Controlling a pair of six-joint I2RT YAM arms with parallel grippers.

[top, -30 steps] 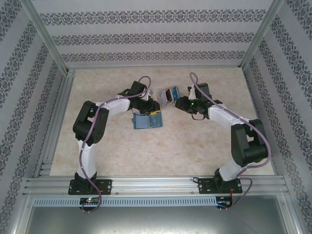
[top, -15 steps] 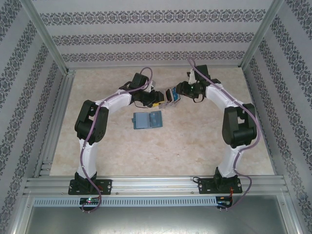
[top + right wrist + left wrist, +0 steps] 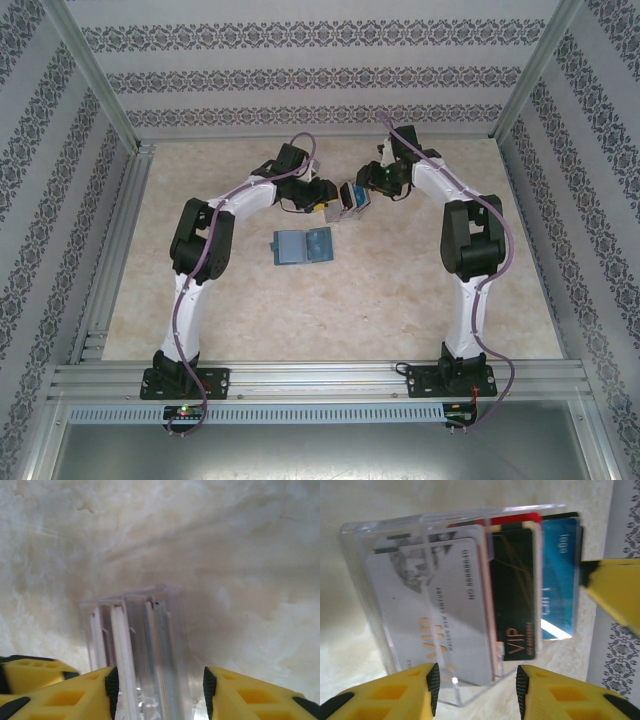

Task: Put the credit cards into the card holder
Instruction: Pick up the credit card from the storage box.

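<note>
Both arms are reaching farther back than a second ago: the left gripper (image 3: 322,203), then over the teal card holder (image 3: 303,246), is now facing the right gripper (image 3: 370,188) across the clear card stand (image 3: 352,197). The card holder is lying open and flat on the table (image 3: 400,310), nearer the bases and apart from both grippers. Each gripper is straddling an edge of the stand with jaws parted, clamping nothing, while the credit cards (image 3: 470,595), a blue card (image 3: 560,580) and a red card (image 3: 515,519) among them, are standing in its slots
</note>
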